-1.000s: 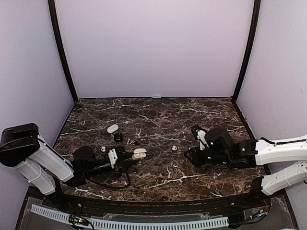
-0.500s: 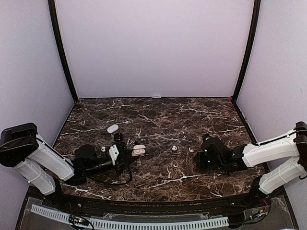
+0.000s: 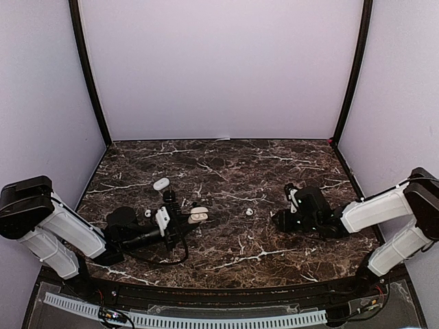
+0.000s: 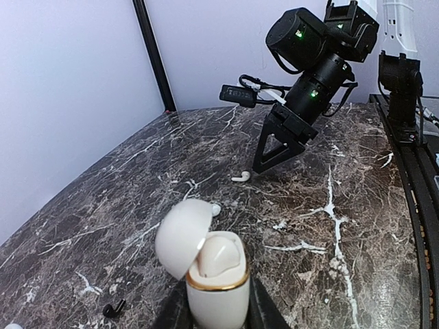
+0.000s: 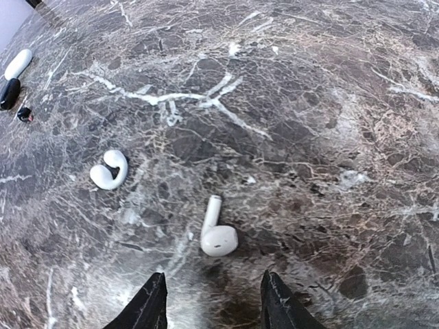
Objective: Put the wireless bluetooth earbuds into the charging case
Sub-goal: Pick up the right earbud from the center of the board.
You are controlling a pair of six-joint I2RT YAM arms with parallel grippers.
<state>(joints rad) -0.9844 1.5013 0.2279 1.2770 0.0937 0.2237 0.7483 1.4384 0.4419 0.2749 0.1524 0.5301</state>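
My left gripper is shut on an open white charging case with a gold rim. Its lid is tipped back and one white earbud sits inside. In the top view the case is held left of centre. My right gripper is open and low over the table. A white stemmed earbud lies just ahead, between its fingertips' lines. A hook-shaped white earbud lies farther off and also shows in the top view. The right gripper sits right of it.
A closed white case and a black case lie behind my left gripper. They also show far off in the right wrist view, the white case above the black one. A small black earbud lies near the held case.
My right arm has dropped low, drawn back a little and then reached left again toward the stemmed earbud. My left gripper has lifted the case slightly and otherwise held still.
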